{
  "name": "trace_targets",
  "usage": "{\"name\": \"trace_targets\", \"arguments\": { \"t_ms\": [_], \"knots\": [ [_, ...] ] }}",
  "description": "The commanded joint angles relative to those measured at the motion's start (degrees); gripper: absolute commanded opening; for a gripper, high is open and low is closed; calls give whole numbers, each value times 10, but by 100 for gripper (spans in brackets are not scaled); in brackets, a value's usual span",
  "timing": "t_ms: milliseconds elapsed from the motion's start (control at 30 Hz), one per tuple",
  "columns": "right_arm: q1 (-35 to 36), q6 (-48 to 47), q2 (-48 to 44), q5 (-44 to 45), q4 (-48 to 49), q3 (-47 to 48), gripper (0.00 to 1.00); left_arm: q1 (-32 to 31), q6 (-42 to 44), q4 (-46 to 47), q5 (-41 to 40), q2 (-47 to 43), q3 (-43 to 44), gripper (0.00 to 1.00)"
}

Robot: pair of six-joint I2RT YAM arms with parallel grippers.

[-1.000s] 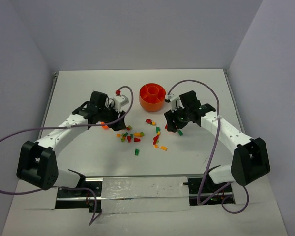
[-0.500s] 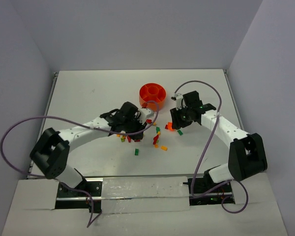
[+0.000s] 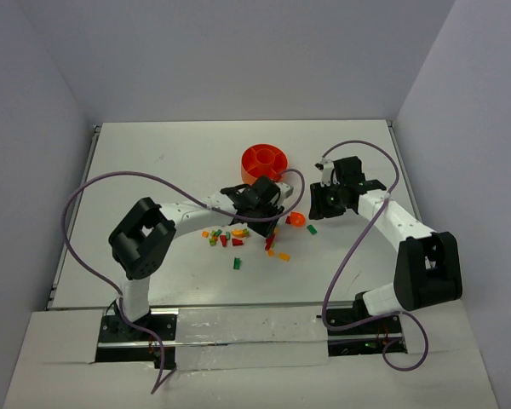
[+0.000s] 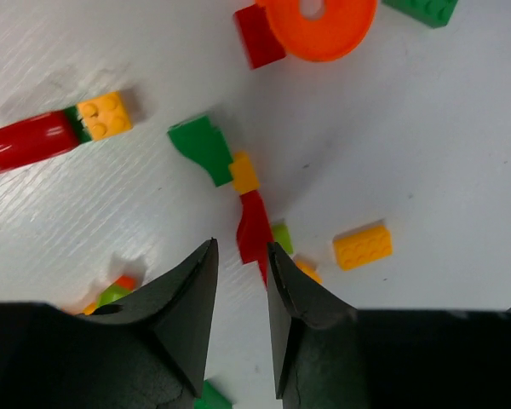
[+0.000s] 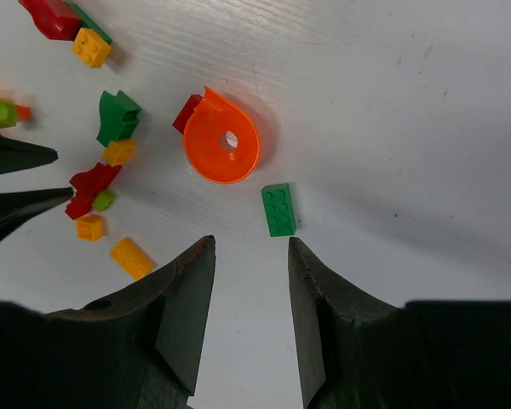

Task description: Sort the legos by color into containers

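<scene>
Fingers (image 4: 196,294) of L gripper (image 4: 241,247) apart, prob. hiding end of red lego (image 4: 253,226).

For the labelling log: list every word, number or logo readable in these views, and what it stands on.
None can be read.
On the yellow brick and its neighbours: studs too blurred for any lettering.
On the orange bowl: no label.
On the orange disc: plain.

Bright, even light from above, soft short shadows beside the legos (image 4: 362,245), faint glare on the table (image 4: 60,81)
</scene>
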Motion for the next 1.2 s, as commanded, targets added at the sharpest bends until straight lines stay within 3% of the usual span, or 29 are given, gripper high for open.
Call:
{"name": "trace_targets", "arguments": {
  "t_ms": [0, 567, 733, 833, 933, 1167],
  "knots": [
    [-8, 6, -11, -11, 18, -5, 47, -16, -29, -20, -22, 24, 54, 39],
    [-16, 2, -11, -21, 18, -4, 47, -30, -27, -58, -57, 90, 93, 38],
    [-16, 0, -10, -42, 19, -2, 47, -30, -26, -59, -59, 83, 90, 26],
    [-16, -1, -11, -68, 20, -3, 47, -28, -24, -60, -61, 72, 86, 10],
    [-17, 3, -16, -112, 30, -7, 45, -18, -31, -63, -60, 55, 84, 2],
    [-3, 71, -47, -255, 109, -36, 43, 35, -92, -58, -82, -31, 76, 0]
  ]
}}
